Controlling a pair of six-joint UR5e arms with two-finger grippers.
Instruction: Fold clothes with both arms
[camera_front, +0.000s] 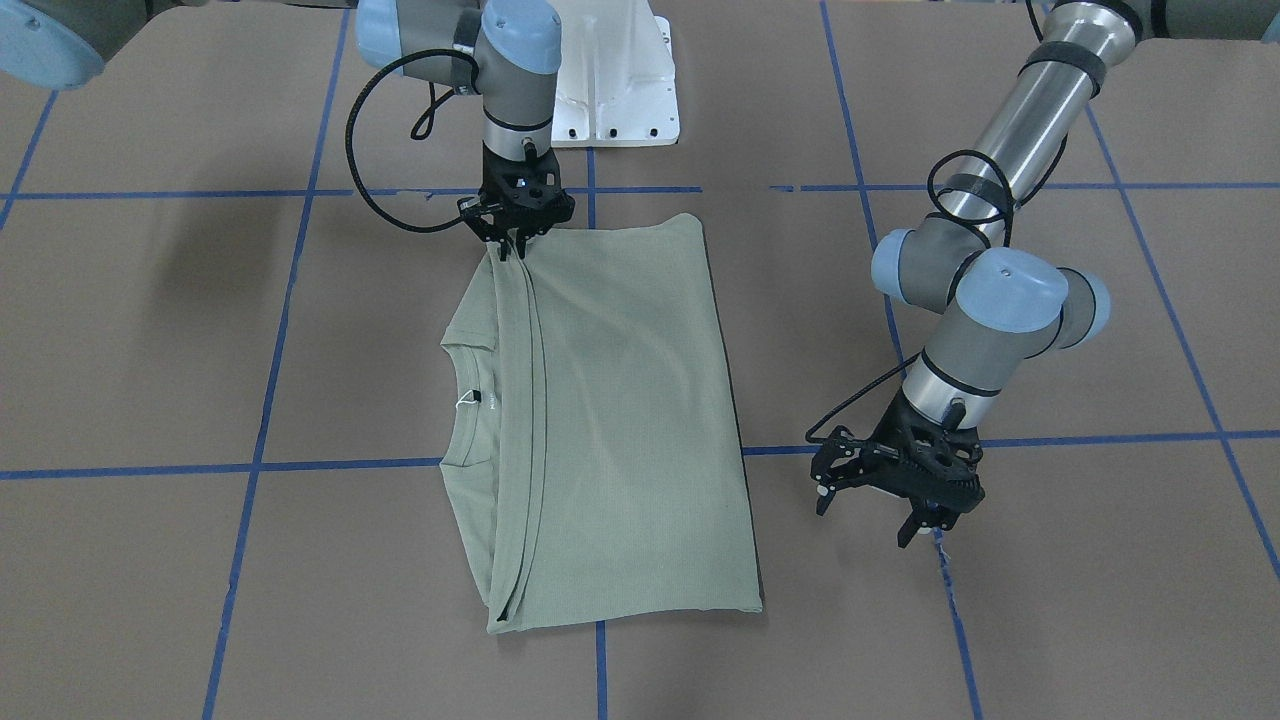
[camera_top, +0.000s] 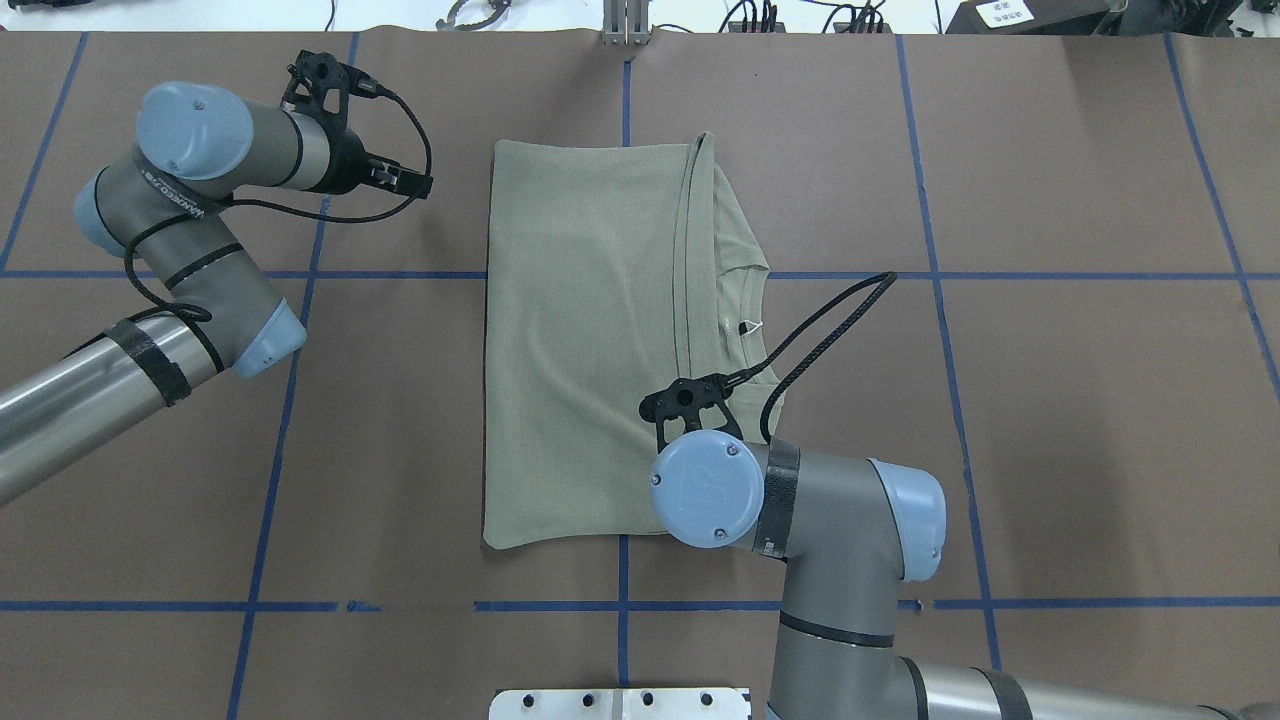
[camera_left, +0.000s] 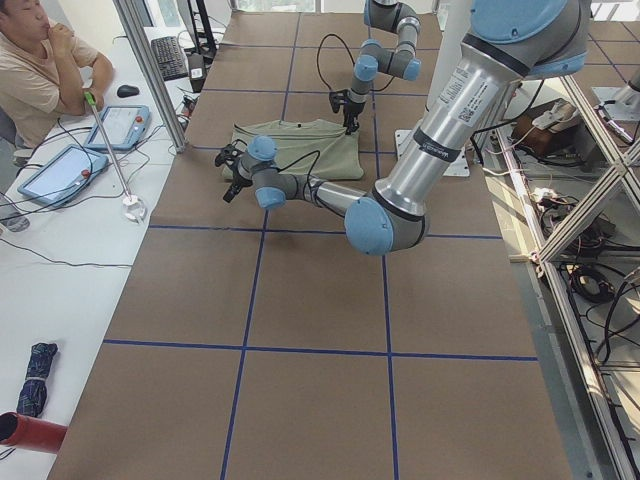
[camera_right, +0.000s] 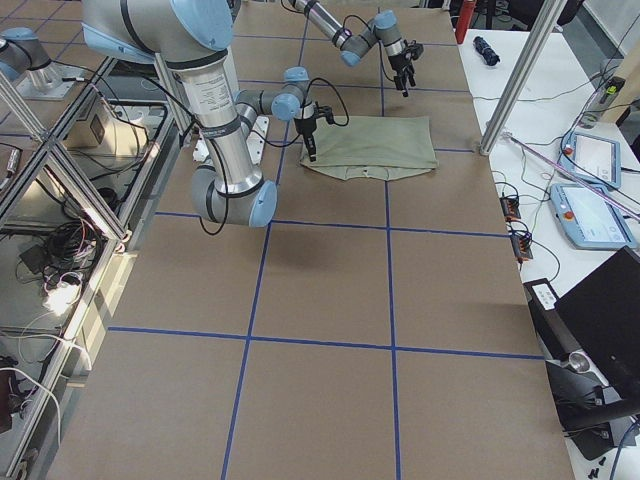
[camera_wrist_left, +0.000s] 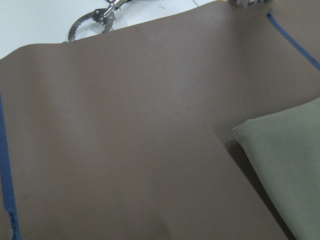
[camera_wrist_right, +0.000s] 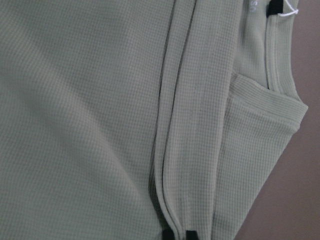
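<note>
One sage-green knit shirt (camera_front: 620, 420), folded into a tall rectangle, lies flat at the middle of the tabletop (camera_front: 150, 330). Its round ribbed collar (camera_front: 462, 405) faces the robot's right side, with the black neck tag (camera_front: 474, 397) and its white loop exposed inside. Doubled layers overlap the body, their stacked edges running beside the collar along the shirt's length.

One right pincer (camera_front: 513, 250): tips still apart, closing around those stacked edges at the corner nearest the white base pedestal (camera_front: 615, 90).

One left pincer (camera_front: 868, 520): fingers spread, holding nothing, low over bare tabletop off the shirt's opposite long side, toward its far end.

Grid of blue tape lines (camera_front: 330, 464) on the brown tabletop.
</note>
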